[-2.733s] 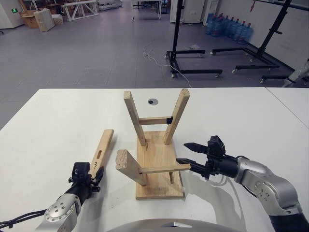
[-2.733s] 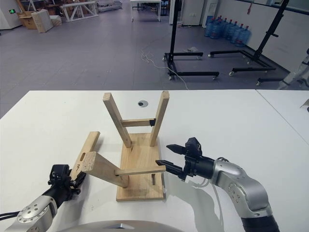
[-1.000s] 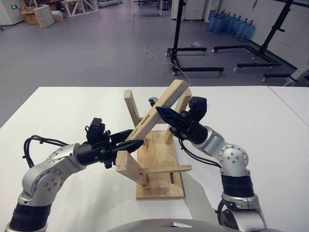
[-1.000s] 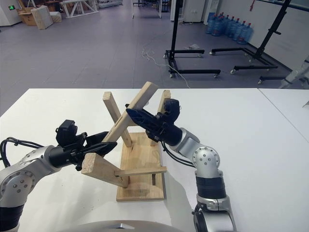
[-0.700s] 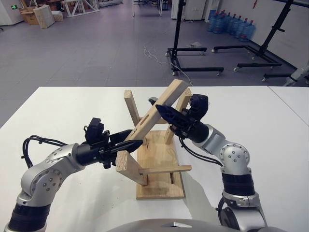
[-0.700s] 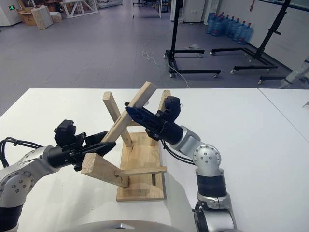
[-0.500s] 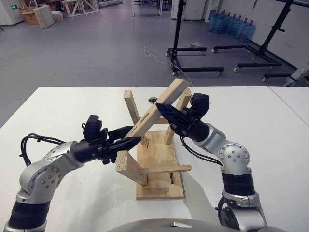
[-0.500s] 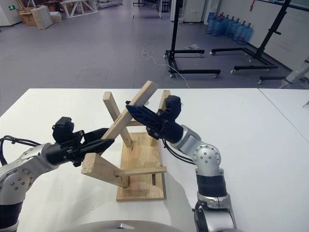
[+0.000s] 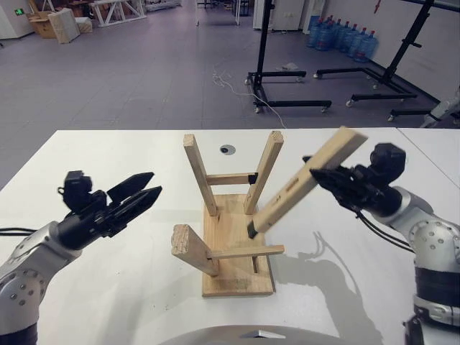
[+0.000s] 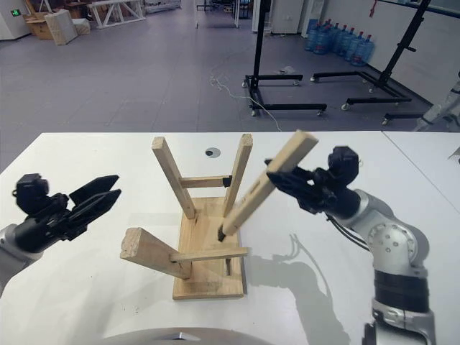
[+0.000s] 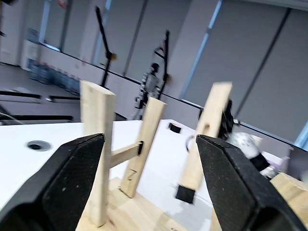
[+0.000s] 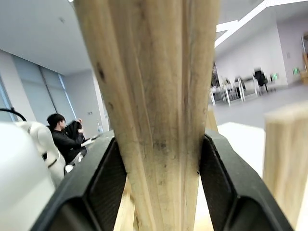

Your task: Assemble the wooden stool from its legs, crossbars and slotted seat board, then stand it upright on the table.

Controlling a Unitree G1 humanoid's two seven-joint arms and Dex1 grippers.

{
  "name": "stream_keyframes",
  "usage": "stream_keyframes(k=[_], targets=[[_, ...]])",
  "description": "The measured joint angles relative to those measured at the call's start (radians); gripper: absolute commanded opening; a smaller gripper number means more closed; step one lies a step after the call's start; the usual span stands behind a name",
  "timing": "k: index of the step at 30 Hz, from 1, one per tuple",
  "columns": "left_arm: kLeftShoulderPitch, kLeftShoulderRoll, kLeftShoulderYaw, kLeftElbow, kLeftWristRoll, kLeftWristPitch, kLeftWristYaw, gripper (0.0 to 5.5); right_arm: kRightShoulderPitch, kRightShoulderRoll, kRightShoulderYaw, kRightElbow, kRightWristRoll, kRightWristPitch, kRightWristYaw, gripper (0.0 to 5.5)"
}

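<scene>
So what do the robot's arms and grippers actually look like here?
The left arm and right arm have rounded silver-grey shells at the joints. Each wrist is black with a boxy block on top. The left gripper and right gripper each have two long, tapered black fingers. Thin black cables loop along the forearms.

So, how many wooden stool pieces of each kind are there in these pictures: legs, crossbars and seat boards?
Legs: 4 (left upright leg, right upright leg, leaning leg, held leg in the right gripper)
Crossbars: 2 (far crossbar, near crossbar)
Seat board: 1
Total: 7
</scene>
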Motion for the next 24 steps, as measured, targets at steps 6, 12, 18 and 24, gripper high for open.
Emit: stream_keyframes(k=[6, 12, 18, 24], targets=[[0.066, -0.005, 0.064, -0.011, -0.032, -0.009, 0.024, 3.46, 0.039, -0.001, 0.116, 0.04, -0.104, -0.041, 0.129, 2.07], [0.09, -0.006, 0.069, -0.009, -0.044, -0.009, 0.035, 3.46, 0.042, 0.009, 0.165, 0.077, -0.181, -0.149, 0.23, 2.06], [0.095, -0.006, 0.066, -0.019, -0.05, -0.009, 0.037, 3.46, 0.042, 0.015, 0.162, 0.081, -0.196, -0.184, 0.222, 2.05], [0.14, -0.024, 0.065, -0.052, -0.053, -0.012, 0.044, 3.46, 0.069, 0.031, 0.153, 0.023, -0.21, -0.235, 0.205, 2.05]])
